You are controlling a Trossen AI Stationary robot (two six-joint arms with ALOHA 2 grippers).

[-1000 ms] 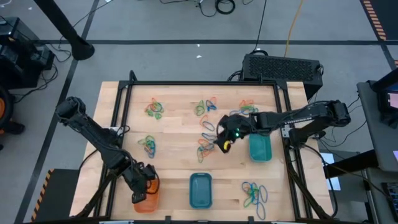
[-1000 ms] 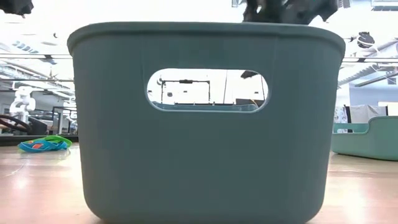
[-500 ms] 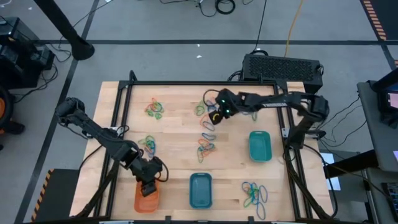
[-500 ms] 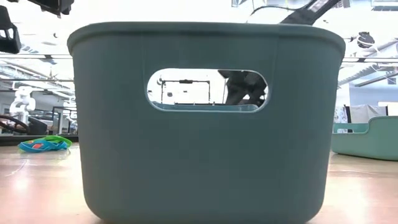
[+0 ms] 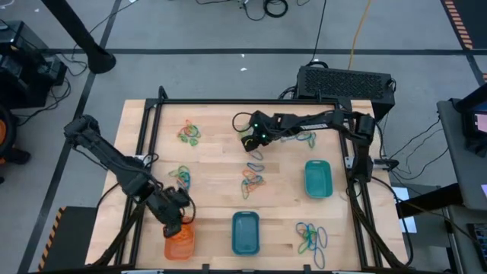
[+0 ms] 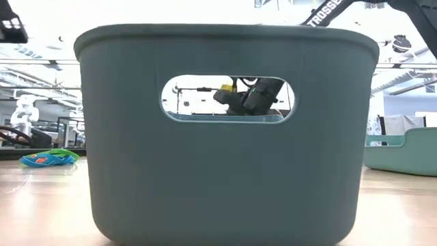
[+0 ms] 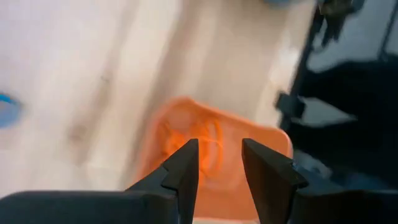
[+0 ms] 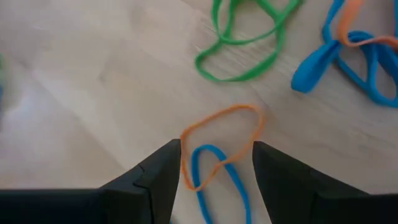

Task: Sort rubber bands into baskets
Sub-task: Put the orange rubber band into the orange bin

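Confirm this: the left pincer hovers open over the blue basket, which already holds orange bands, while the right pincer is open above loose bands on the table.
Wrong basket. The left pincer hovers open over the orange basket, not the blue one, as the left wrist view shows; orange bands lie inside it. The rest stands: the right pincer is open above loose bands on the table.

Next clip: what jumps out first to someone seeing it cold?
Clusters of coloured rubber bands lie scattered over the wooden table. The right gripper hangs open over an orange band and a blue band at the far middle, while the left gripper, open, sits above the orange basket at the near left.
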